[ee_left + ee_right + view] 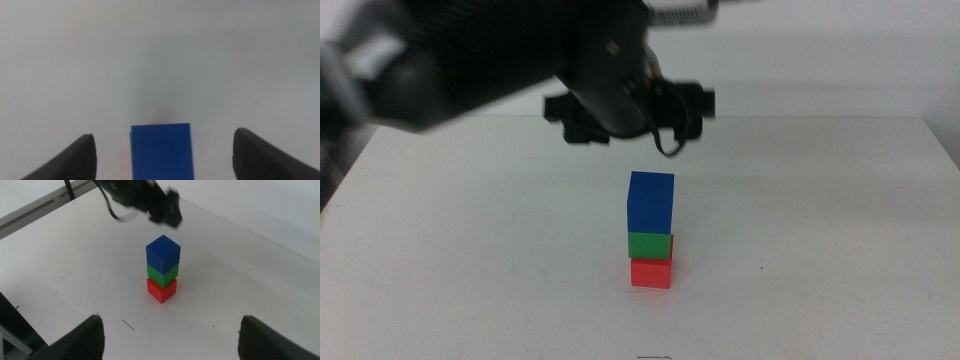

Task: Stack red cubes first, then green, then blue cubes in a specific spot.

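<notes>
Stack's done, blue cube [651, 201] on green [650, 245] on red [651, 272]; left gripper [162, 150] spread wide above, just needs backing off.

Blue cube [651, 202] tops green [650, 246] on red cube [651, 273].

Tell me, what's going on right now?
Left end effector open above stack. Right end effector open, waiting nearby. Blue cube on green on red. No obstruction.

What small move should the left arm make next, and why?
Probably lift the left gripper straight up and away. The blue cube already sits on the green cube and red cube, and the jaws are open, clear of it. The right gripper waits aside.
</notes>
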Tool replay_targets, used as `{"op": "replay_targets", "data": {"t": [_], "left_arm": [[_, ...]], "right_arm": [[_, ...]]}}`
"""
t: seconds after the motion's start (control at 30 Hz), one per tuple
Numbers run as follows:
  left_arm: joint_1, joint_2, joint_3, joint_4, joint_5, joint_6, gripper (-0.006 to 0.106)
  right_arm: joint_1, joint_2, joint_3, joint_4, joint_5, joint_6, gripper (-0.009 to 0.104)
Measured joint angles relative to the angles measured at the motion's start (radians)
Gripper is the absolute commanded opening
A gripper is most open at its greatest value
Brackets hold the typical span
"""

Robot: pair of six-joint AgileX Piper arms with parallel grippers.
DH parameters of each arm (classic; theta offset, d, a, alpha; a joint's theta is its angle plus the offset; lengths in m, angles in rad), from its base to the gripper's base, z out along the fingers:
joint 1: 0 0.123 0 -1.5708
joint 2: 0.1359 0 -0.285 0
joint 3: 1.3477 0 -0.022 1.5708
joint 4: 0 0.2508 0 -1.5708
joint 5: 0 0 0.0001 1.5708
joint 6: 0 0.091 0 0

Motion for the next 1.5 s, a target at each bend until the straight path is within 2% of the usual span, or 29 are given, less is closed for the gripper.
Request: {"op": "replay_targets", "data": {"t": [0.23, 0.4, 0.5, 0.6, 0.7, 0.8, 0.93, 1.07, 1.17, 1.5], "left_arm": [[0.000, -0.146, 0.000, 0.083, 0.113, 0.001, 0.092], [0.008, -0.212, 0.001, 0.195, 0.185, 0.001, 0.092], [0.043, -0.267, 0.030, 0.213, 0.173, 0.025, 0.092], [0.123, -0.367, 0.102, 0.206, 0.092, 0.123, 0.092], [0.245, -0.488, 0.202, 0.144, -0.058, 0.269, 0.092], [0.397, -0.614, 0.319, 0.006, -0.171, 0.432, 0.092], [0.584, -0.761, 0.438, -0.188, -0.208, 0.651, 0.092], [0.677, -0.862, 0.518, -0.335, -0.212, 0.817, 0.092], [0.690, -0.904, 0.539, -0.368, -0.214, 0.854, 0.092], [0.690, -0.926, 0.542, -0.378, -0.238, 0.866, 0.092]], "right_arm": [[0.000, 0.000, 0.000, 0.000, 0.000, 0.000, 0.074], [0.000, 0.000, 0.000, 0.000, 0.000, 0.000, 0.074], [0.000, 0.000, 0.000, 0.000, 0.000, 0.000, 0.074], [0.000, 0.000, 0.000, 0.000, 0.000, 0.000, 0.074], [0.000, 0.000, 0.000, 0.000, 0.000, 0.000, 0.074], [0.000, 0.000, 0.000, 0.000, 0.000, 0.000, 0.074], [0.000, 0.000, 0.000, 0.000, 0.000, 0.000, 0.074], [0.000, 0.000, 0.000, 0.000, 0.000, 0.000, 0.074], [0.000, 0.000, 0.000, 0.000, 0.000, 0.000, 0.074], [0.000, 0.000, 0.000, 0.000, 0.000, 0.000, 0.074]]}}
